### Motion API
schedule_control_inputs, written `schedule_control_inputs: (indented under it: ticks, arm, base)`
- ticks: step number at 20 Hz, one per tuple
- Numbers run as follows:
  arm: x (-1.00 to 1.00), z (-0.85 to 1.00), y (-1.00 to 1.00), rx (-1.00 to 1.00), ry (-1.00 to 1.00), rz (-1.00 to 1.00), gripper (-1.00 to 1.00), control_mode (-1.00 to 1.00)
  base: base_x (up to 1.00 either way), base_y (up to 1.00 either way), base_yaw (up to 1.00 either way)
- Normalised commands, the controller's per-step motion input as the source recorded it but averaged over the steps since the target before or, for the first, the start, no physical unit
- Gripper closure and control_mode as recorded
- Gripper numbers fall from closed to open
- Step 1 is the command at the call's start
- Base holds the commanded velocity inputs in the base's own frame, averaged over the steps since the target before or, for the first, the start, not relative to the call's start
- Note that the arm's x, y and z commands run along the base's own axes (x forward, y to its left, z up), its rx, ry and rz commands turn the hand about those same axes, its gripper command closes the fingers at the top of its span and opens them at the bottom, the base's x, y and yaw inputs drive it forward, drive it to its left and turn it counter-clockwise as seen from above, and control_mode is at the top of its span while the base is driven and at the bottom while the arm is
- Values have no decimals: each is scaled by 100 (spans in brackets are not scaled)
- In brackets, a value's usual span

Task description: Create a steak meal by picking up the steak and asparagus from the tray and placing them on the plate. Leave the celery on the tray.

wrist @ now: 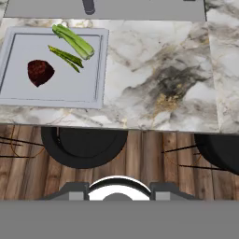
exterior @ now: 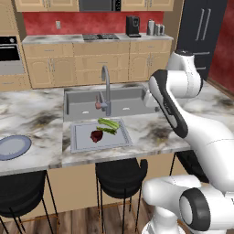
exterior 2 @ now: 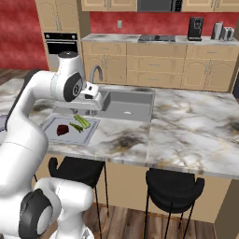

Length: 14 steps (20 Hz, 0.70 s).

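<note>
We are at the very start of the job: nothing has been lifted, and the steak [wrist: 40,72], the asparagus [wrist: 66,57] and the celery [wrist: 73,40] all lie on the tray [wrist: 56,95], which we take as our landmark. In the hand view the steak sits toward the tray's left part, the thin dark asparagus lies just beside it toward the middle, and the paler celery lies beyond the asparagus, close to the tray's far rim, near the sink [exterior: 87,101] and its faucet [exterior: 106,91]. The plate [exterior: 13,147] rests on the same marble counter [wrist: 158,79], well apart from the tray on its left side as seen in the left base view, and it is bare. Our gripper hangs high above the counter edge and off to the right of the tray, holding nothing; we cannot tell from the pictures how wide its jaws stand. We judge the step in hand to be the approach to the first item. The next move calls for swinging the hand over the tray, lining up over the steak, and descending without nudging the asparagus lying close by.
</note>
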Motion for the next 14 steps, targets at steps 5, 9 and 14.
schedule_control_inputs:
  ticks: [5,9,14]
  arm:
    - [-18,0,1,0,0,0,-100,-100]
    - [-37,-1,0,0,0,0,-100,-100]
    - [-33,-6,-1,0,0,0,-100,-100]
  base:
    - [0,0,0]
    - [0,0,0]
    - [0,0,0]
